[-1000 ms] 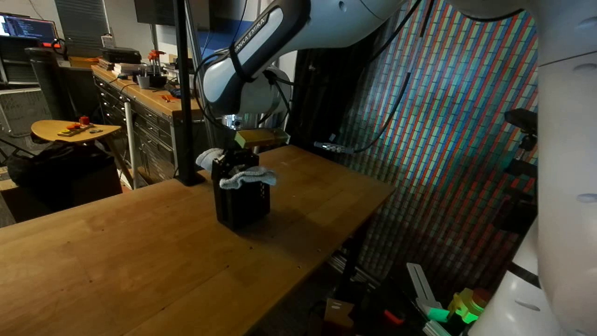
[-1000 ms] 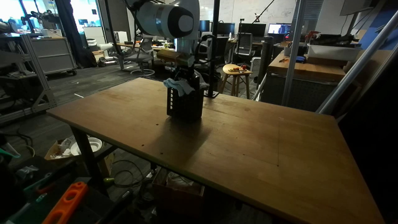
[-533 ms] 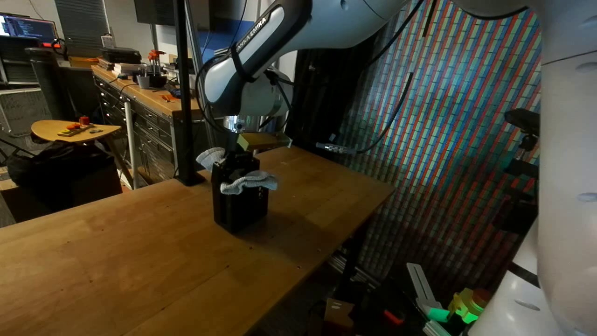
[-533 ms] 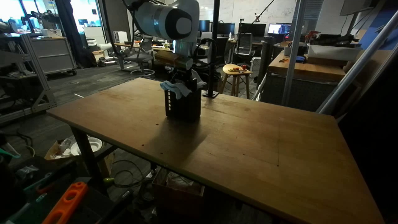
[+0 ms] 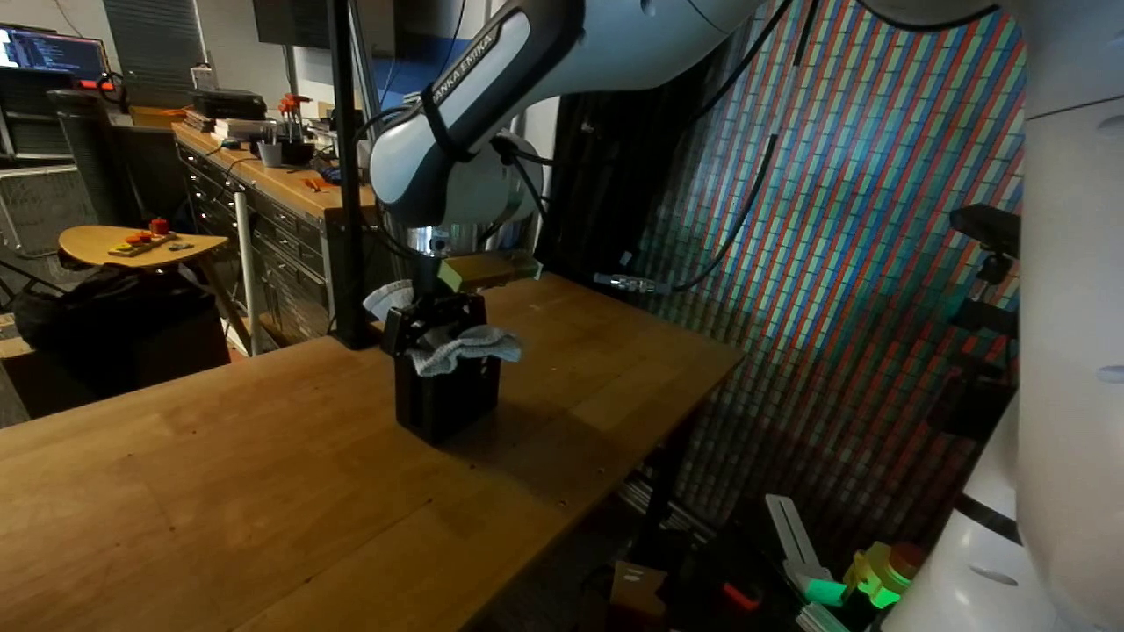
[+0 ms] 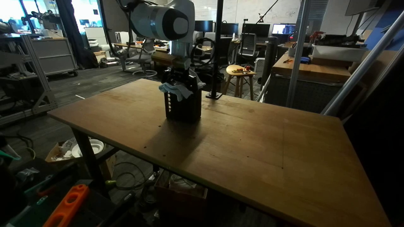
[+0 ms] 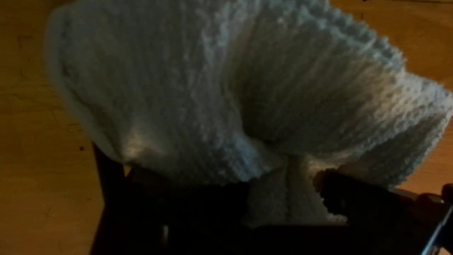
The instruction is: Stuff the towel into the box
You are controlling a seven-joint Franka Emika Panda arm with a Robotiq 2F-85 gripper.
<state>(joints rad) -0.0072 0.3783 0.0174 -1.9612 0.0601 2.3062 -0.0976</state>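
The black box (image 5: 446,402) stands upright on the table, with a row of holes down an edge in an exterior view (image 6: 183,110). A light blue-grey towel (image 5: 465,349) drapes over its rim on one side, and another part sticks up on the opposite side behind the gripper. My gripper (image 5: 435,326) points down at the box mouth, among the folds. In the wrist view the towel (image 7: 170,88) fills most of the picture; the dark jaws of the gripper (image 7: 283,191) stand apart with cloth showing between them. The inside of the box is hidden.
The wooden table (image 5: 263,491) carries the box. A black upright post (image 5: 347,175) rises from its far edge, close behind the box and arm. A stool (image 6: 241,70) and a workbench (image 6: 312,69) stand beyond.
The jaws have spread apart. Arm, box and towel have shifted slightly left in both exterior views, and the gripper sits a little lower at the box mouth.
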